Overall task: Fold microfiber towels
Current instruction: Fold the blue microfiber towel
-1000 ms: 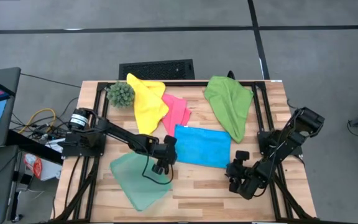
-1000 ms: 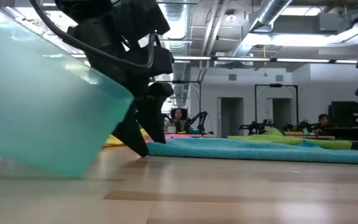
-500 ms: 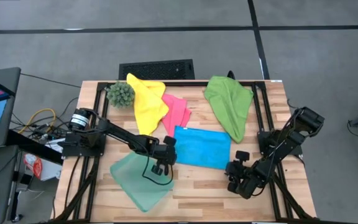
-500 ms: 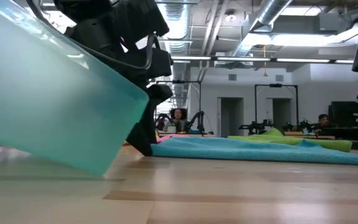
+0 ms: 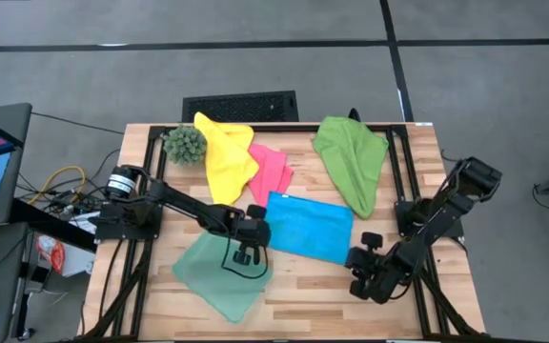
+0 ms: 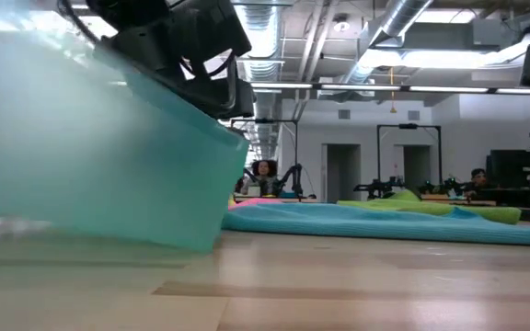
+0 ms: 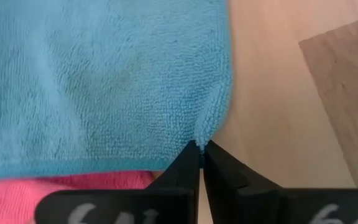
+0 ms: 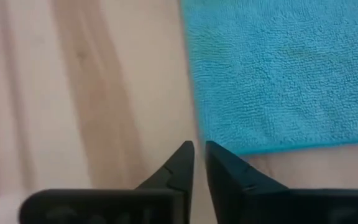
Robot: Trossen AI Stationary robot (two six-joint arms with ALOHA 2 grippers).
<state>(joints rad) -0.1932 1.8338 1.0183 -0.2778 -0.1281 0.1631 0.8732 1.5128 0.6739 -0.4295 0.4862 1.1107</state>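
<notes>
Blue towel [image 5: 310,226] lies flat mid-table. Left pincer [image 7: 201,148] has pinched its near-left corner; right pincer [image 8: 199,151], nearly closed, misses the near-right corner. Next: regrasp, then fold.

The blue towel [image 7: 104,74] is looped microfiber cloth – a fine, nubbly pile, matt throughout, with a stitched hem along its edge. The pink towel [image 7: 61,186] beside it shows the same short, fuzzy texture. The yellow towel [image 5: 225,157] and the green towel [image 5: 353,157] are soft matt cloth lying in loose creases. The table [image 5: 303,300] is light wooden planking – smooth, with visible grain and a slight sheen in the low view. The teal tray [image 5: 219,276] is translucent plastic, smooth and frosted. The left gripper [image 7: 201,147] has fingers of black, matt, hard plastic, as does the right gripper [image 8: 199,148]. The spiky green ball plant [image 5: 185,143] looks bristly.
</notes>
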